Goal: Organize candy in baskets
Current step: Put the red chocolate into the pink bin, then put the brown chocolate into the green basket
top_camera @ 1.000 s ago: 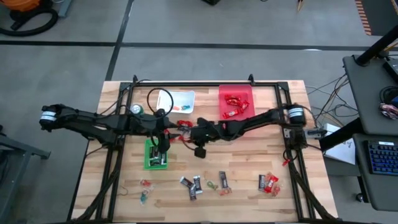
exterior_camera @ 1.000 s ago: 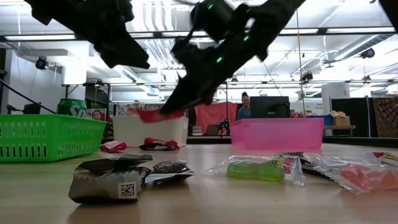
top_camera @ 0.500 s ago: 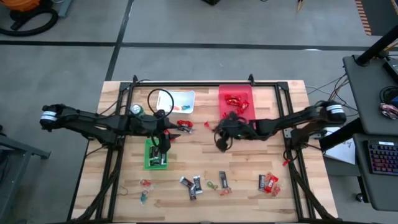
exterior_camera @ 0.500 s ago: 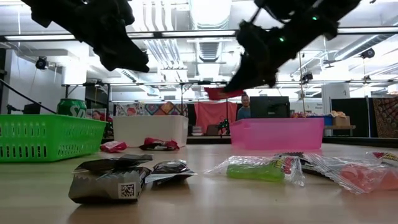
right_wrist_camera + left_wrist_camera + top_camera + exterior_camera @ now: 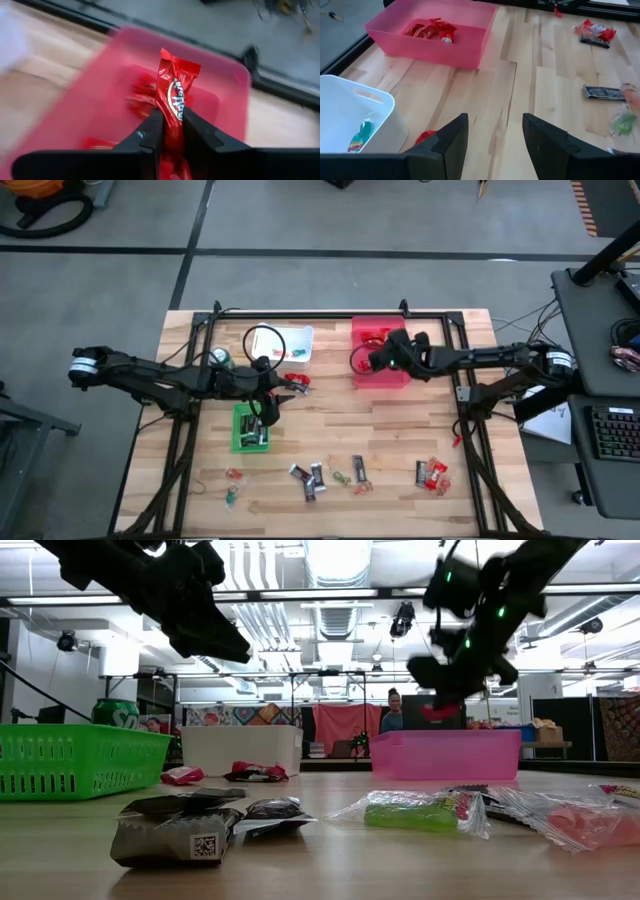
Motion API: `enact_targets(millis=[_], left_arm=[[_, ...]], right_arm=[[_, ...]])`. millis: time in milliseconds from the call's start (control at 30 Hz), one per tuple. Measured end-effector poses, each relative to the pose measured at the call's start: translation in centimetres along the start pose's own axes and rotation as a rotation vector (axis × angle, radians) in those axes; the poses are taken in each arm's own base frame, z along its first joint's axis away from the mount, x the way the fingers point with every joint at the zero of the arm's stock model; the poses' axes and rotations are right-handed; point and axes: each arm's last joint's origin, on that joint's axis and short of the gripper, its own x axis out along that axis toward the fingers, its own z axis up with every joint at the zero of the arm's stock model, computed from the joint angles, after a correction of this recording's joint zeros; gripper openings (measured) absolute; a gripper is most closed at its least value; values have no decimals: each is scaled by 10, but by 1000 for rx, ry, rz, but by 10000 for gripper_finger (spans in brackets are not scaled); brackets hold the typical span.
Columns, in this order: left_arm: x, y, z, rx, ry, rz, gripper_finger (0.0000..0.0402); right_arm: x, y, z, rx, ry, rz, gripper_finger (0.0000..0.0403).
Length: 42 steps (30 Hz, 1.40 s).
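One red-wrapped bar, lettering unreadable, pinched by right end effector.

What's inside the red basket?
The red basket holds a few red-wrapped candies at one end. From above, the right gripper, pinching another red candy, covers part of its floor.

Reaching across from the right — right gripper pinching a thing between near-closed fingers. Hovering mid-table on an outstretched arm — left gripper, fingers spread apart.
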Motion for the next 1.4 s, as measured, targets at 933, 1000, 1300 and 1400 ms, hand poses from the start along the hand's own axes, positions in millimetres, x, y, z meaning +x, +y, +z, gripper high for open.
enact_targets(millis=[933, 1000, 1300, 1400], left_arm=[[2, -1, -5, -154, 177, 19, 171], [6, -2, -2, -170, 194, 54, 171], [15, -4, -6, -70, 273, 66, 171], [9, -3, -2, -76, 253, 59, 171]], right_arm=[[-37, 49, -6, -69, 0, 576, 157], [-43, 56, -6, -79, -37, 624, 157], [-36, 87, -26, -173, -87, 724, 156], [-24, 99, -35, -193, -99, 762, 158]])
